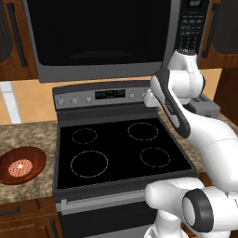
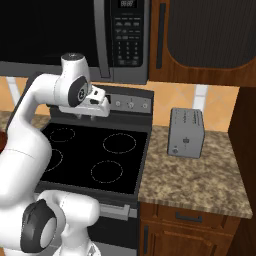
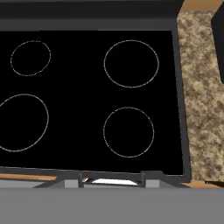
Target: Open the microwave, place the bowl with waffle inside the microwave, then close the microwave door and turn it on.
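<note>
1. Grey-steel and black glass, the microwave (image 1: 100, 39) hangs above the stove (image 1: 118, 148); the microwave door (image 2: 47, 32) looks flush with its frame, so I judge it shut and not yet opened
2. Reddish-brown and glossy, the bowl with waffle (image 1: 21, 165) sits on the granite counter (image 1: 25, 135) just left of the stove, well apart from the arm – nothing suggests it has been picked up
3. By that reckoning every step is left: pull the door open, carry the bowl in, shut the door, press the keypad (image 2: 127, 42) to start it
4. The gripper (image 2: 98, 103) hangs over the back of the stove, just in front of its knob panel and below the microwave, pointing down at the cooktop; the hand view looks straight at the four burner rings
5. Its fingers are too hidden to read – I cannot tell whether they stand apart or together; nothing shows between them and they touch nothing
6. A silver toaster (image 2: 186, 132) stands on the counter right of the stove, out of the way
</note>
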Controlling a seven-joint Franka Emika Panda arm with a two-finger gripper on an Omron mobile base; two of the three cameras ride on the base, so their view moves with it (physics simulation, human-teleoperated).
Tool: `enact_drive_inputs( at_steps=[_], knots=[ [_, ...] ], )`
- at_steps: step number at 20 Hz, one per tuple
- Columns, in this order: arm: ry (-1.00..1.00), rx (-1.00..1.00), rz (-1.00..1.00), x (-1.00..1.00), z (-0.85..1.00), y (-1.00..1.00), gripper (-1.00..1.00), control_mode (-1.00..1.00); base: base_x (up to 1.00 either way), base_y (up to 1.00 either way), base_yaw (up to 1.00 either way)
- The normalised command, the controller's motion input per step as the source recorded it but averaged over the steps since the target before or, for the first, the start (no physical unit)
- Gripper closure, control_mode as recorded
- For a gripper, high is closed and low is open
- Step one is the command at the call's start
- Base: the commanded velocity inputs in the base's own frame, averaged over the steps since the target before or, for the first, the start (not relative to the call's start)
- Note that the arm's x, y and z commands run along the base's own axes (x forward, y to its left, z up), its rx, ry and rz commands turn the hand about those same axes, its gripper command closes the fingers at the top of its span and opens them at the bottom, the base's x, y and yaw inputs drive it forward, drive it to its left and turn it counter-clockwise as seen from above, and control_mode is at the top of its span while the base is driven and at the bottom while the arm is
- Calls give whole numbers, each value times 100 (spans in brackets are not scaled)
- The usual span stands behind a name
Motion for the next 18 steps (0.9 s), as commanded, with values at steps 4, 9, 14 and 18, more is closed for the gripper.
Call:
enact_drive_inputs(
  at_steps=[4,9,14,18],
  knots=[
    [0,-3,0,0,-3,-7,-100,-100,0,0,0],
    [0,21,-20,-24,-1,-25,-100,-100,0,0,0],
    [-8,44,-39,-37,1,-3,-100,-100,0,0,0],
    [-1,50,-38,-13,0,-3,-100,-100,0,0,0]
  ],
)
